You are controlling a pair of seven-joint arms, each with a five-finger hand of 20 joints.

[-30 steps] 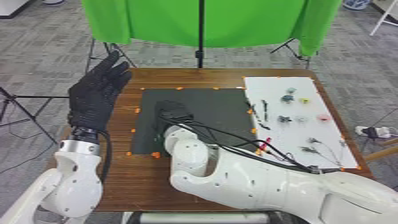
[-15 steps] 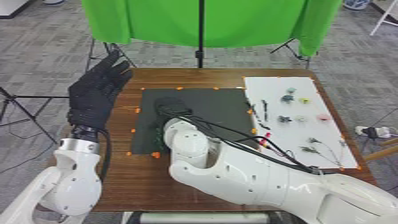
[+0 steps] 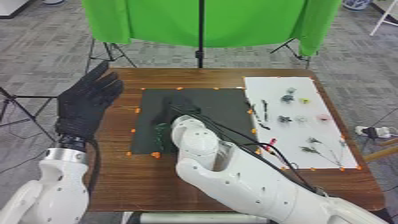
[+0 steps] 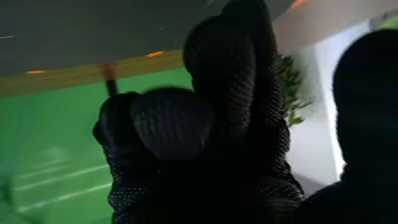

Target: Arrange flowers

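- Both robot arms have moved since the earlier frame: the left hand (image 3: 84, 105) has drifted outward and a little nearer; the right hand (image 3: 182, 106) has shifted slightly to the right, leaving more of a dark green sprig (image 3: 162, 137) in sight
- Brown wooden table (image 3: 133, 187) beneath the work; green cloth (image 3: 222, 30) hanging beyond its far edge
- Dark mat (image 3: 226, 102) on the table; white sheet (image 3: 275, 87) along its right side
- Left hand raised by the table's left side, released, its fingers straight
- Right hand over the dark mat; its fingers are still curled but opening
- Dark green sprig at the mat's left part, just beside the right arm; thin dark stems (image 3: 264, 107) near the white sheet's left edge; branching sprigs (image 3: 311, 150) on its nearer part
- Small flower heads on the sheet: a yellow one (image 3: 305, 100), a pink one (image 3: 324, 117), a dark one (image 3: 284, 119)
- Orange markers (image 3: 156, 155) around the mat, smallest of all
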